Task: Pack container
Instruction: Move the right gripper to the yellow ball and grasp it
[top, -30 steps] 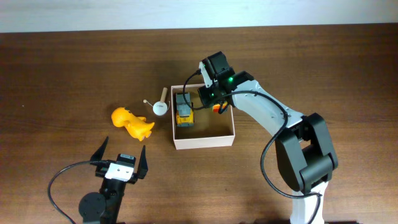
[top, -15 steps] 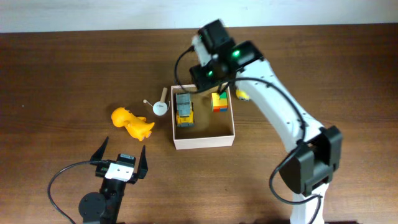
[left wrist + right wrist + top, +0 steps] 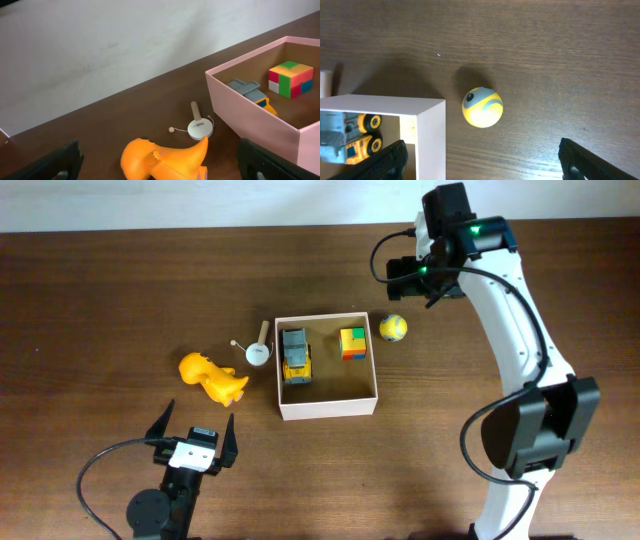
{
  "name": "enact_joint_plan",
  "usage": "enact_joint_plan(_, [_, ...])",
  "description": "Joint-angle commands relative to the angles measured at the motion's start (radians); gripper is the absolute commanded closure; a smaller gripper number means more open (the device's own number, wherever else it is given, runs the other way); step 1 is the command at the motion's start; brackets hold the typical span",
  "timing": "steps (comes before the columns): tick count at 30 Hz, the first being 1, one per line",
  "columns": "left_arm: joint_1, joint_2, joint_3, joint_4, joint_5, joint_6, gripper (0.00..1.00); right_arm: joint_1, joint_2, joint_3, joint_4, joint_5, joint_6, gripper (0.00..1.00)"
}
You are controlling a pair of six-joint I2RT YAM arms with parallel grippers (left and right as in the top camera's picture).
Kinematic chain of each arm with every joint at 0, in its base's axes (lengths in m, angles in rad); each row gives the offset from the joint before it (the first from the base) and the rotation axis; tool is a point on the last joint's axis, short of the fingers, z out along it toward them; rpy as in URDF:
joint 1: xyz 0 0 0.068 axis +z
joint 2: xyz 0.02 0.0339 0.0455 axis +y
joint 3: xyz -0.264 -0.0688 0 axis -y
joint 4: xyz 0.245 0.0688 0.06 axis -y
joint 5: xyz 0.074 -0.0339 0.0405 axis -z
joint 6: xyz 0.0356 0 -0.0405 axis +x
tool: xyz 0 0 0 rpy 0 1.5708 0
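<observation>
Table (image 3: 120, 280) — container (image 3: 327, 409) apart from right hand (image 3: 407, 276).

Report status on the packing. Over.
Left gripper open, right gripper open, both empty. Container holds truck and cube. Ball, dinosaur outside it. Nothing blocking ball.

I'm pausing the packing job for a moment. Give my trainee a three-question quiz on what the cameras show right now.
1. True or false: the yellow ball lies inside the container.
2. The right gripper has its jaws: A) open, holding nothing; B) shut on the yellow ball; C) shut on the container's wall.
3. Name the toys inside the container.

Key
1. False: it lies on the table just outside the right wall.
2. A
3. The toy truck and the colour cube.
</observation>
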Motion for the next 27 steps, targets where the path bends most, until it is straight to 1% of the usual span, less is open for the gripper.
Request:
enact_joint_plan(1, [0.005,-0.008,-0.005,-0.005,0.000,0.012,0.01,-0.003,0.066,-0.028,0.016,0.002,0.007,0.10])
enact_joint_plan(11, [0.005,-0.008,-0.005,-0.005,0.000,0.012,0.01,-0.003,0.194,-0.039,0.063,0.002,0.019,0.12])
enact_joint_plan(27, [0.005,-0.008,-0.005,-0.005,0.000,0.012,0.01,-0.001,0.301,-0.053,0.066,0.001,0.019,0.14])
